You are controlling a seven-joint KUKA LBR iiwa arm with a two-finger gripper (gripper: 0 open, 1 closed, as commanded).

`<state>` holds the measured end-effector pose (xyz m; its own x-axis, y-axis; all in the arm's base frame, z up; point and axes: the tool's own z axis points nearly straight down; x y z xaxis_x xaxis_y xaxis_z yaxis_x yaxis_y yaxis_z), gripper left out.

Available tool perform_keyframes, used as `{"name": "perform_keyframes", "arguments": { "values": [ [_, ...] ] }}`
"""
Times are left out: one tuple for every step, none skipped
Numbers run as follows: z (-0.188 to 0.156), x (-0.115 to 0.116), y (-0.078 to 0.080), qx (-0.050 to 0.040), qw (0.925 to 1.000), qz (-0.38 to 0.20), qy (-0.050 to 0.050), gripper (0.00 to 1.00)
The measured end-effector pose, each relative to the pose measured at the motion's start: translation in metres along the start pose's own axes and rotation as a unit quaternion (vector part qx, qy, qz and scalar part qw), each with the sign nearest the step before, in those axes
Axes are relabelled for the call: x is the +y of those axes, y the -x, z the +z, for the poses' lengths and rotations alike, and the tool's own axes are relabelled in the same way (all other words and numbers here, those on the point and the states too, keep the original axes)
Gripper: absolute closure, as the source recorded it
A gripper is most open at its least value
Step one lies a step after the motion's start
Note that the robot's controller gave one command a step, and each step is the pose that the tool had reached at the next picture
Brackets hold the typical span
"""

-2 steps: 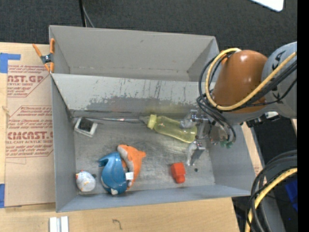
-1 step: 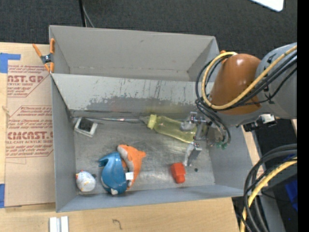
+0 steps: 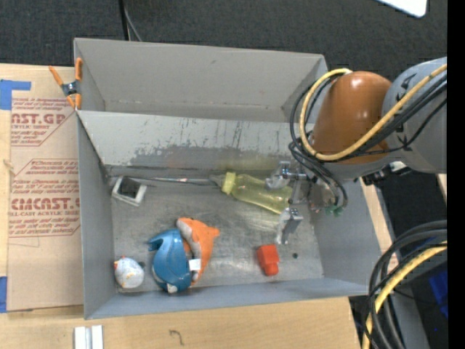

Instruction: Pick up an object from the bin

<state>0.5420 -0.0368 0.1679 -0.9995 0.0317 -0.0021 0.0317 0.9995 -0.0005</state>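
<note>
As the gripper (image 3: 285, 201) was poised low at the right middle of the bin (image 3: 94, 158), its jaws were seen parted astride one end of a pale yellow, translucent bottle (image 3: 251, 190) laid flat near the back wall. The grasp step was judged in hand; a square closing was called for next.

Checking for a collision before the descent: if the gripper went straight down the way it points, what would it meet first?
Probably the right end of the pale yellow bottle, which seems to lie just beneath the open gripper; otherwise the bin floor. Depth is unclear.
</note>
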Motion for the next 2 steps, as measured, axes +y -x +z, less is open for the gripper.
{"name": "perform_keyframes", "arguments": {
  "values": [
    [0.042,-0.014,-0.016,-0.0040,0.9911,-0.133,0.000,0.00],
    [0.066,-0.010,-0.042,0.0051,0.9903,-0.139,0.002,0.00]
  ]
}}
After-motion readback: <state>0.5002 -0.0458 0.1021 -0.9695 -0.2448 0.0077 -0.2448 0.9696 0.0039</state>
